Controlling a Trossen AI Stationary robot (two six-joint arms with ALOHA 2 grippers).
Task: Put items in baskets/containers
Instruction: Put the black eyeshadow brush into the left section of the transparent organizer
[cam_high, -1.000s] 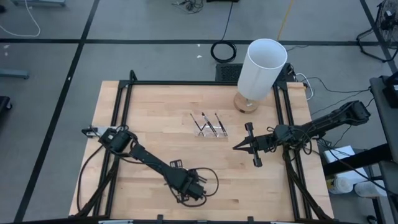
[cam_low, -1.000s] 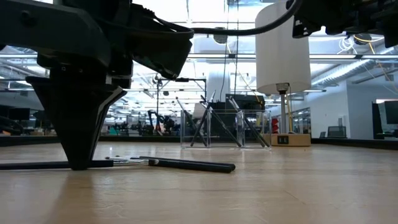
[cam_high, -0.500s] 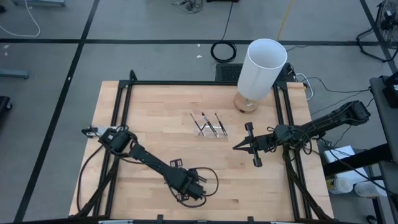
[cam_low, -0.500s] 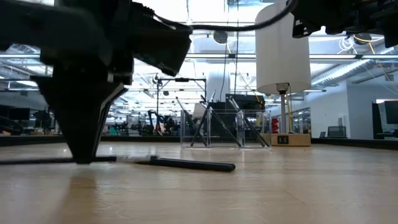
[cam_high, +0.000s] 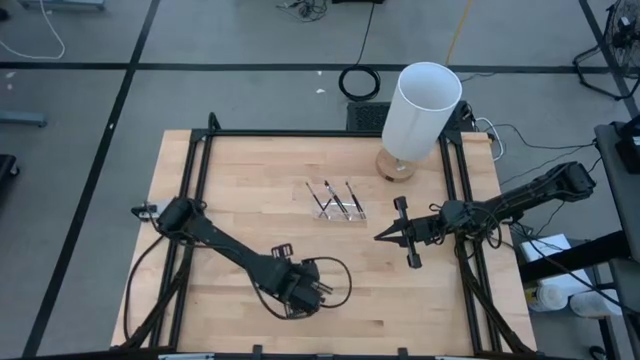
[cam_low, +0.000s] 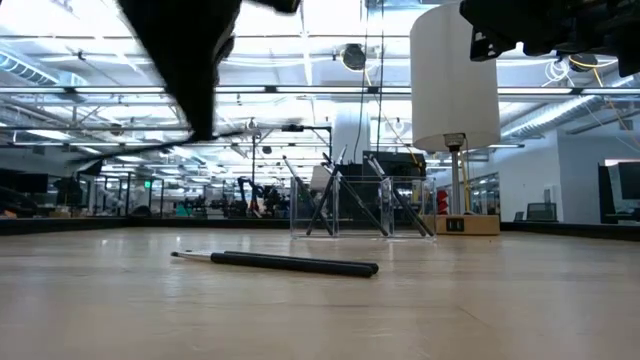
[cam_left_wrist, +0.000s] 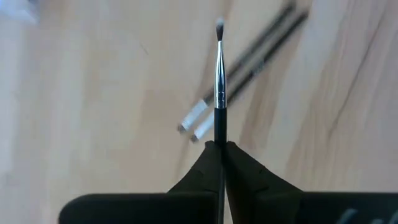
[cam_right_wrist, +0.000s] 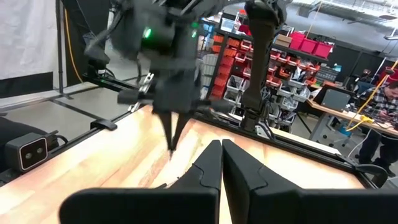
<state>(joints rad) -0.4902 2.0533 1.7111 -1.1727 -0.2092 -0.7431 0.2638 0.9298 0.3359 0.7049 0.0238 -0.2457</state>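
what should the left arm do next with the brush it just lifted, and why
Probably carry it toward the clear tray. The left gripper is shut on one brush, raised off the table, while the tray sits farther back holding a few brushes.

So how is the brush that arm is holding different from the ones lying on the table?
The held brush is clamped between the left gripper jaws, lifted off the wood. The two loose brushes lie flat on the table, untouched. All are thin dark sticks with silvery ends.
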